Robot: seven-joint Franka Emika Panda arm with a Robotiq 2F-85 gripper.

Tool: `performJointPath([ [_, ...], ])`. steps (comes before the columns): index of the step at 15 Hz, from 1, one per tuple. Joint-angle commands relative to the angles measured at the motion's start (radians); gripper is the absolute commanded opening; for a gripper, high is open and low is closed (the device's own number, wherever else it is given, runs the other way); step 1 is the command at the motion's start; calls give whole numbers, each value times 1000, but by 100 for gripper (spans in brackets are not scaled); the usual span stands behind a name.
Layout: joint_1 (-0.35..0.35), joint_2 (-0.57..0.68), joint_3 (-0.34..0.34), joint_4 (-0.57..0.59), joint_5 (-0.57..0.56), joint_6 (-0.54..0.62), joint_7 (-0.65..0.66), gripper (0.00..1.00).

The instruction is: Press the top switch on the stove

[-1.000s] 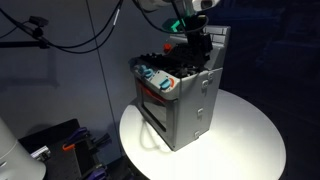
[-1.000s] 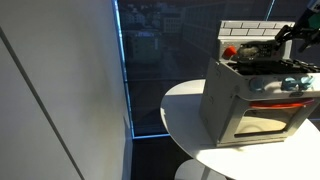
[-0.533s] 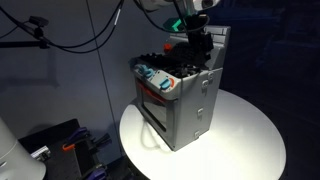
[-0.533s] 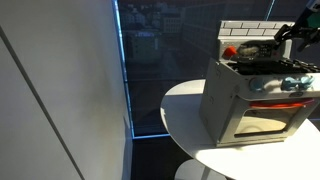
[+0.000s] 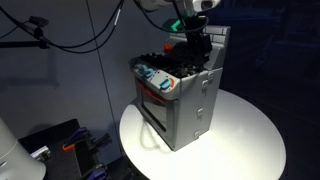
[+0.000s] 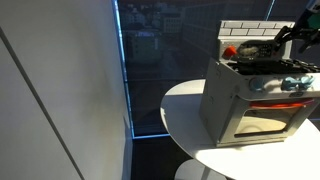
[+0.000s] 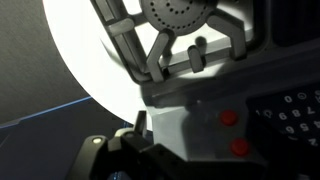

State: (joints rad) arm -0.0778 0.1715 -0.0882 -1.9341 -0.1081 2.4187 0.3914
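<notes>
The grey toy stove [image 5: 186,108] stands on a round white table [image 5: 250,140], and also shows in the other exterior view [image 6: 245,100]. It has a brick-patterned back panel [image 6: 245,28] and blue front knobs [image 5: 157,80]. My gripper [image 5: 197,48] hangs over the back of the stove top, close to the dark burners; it also shows at the frame edge [image 6: 293,36]. In the wrist view one dark finger [image 7: 138,122] lies beside a grey panel bearing two red buttons [image 7: 229,118], one above the other. The frames do not show whether the jaws are open or shut.
The table edge [image 6: 185,120] drops to a dark floor. A pale wall panel [image 6: 60,90] fills one side. Black cables [image 5: 70,35] hang behind the stove. Dark equipment [image 5: 55,145] sits low beside the table.
</notes>
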Motion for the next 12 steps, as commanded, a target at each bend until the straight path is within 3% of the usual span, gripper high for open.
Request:
performJointPath([
  [1,9,-9,-10,15,21,-40,-9,100],
  [12,7,-27,-11,8,20,-30,-7,100],
])
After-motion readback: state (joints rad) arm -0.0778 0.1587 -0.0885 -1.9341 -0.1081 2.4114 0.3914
